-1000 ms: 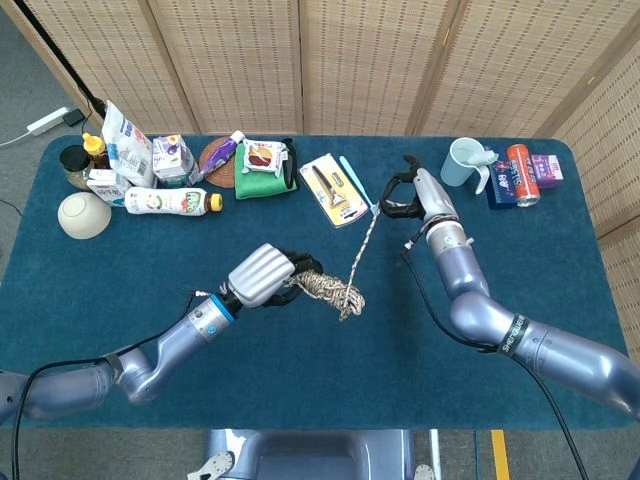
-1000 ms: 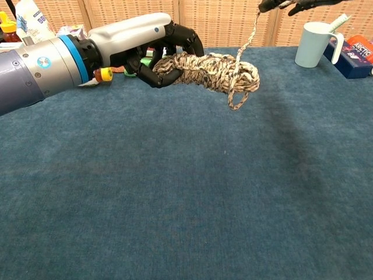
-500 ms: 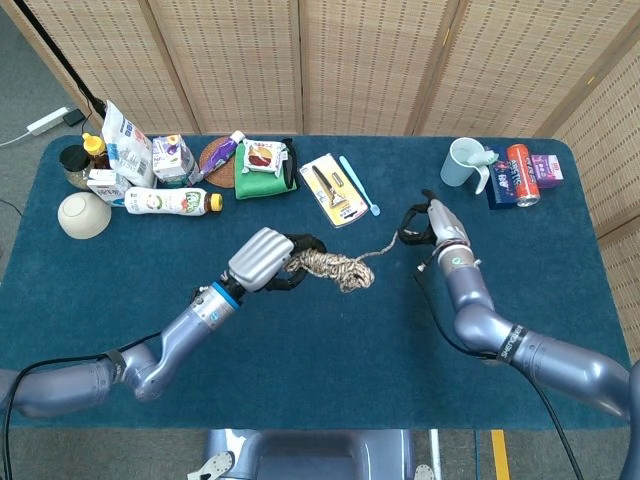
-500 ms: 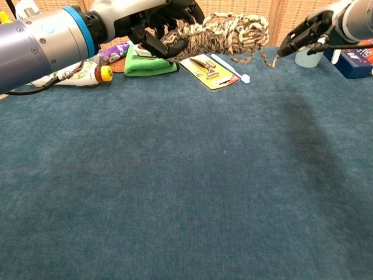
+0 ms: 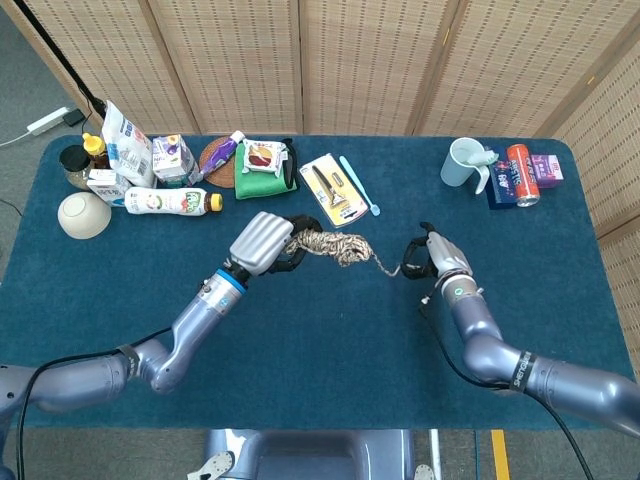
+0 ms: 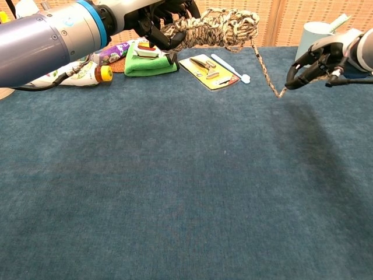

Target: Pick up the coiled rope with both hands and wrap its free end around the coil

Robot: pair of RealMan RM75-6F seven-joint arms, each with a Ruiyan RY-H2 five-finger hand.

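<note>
My left hand (image 5: 268,243) (image 6: 152,17) grips one end of the coiled rope (image 5: 335,247) (image 6: 217,27), a beige and brown speckled bundle held level in the air above the blue table (image 5: 320,350). A free strand (image 5: 385,266) (image 6: 265,67) runs from the coil's right end down to my right hand (image 5: 428,256) (image 6: 317,61), which pinches its tip. The strand is slack and slopes downward to the right in the chest view. My right hand sits lower than the coil, to its right.
At the back of the table lie a green cloth (image 5: 264,170), a yellow card with tools (image 5: 332,188), a toothbrush (image 5: 358,184), a bottle (image 5: 172,201), cartons and a bowl (image 5: 84,214). A pale mug (image 5: 464,162), red can and box stand back right.
My right hand has come down and toward me with the rope's end, from high at the back to beside the coil. My left hand has lifted the coil and carried it away from me.
</note>
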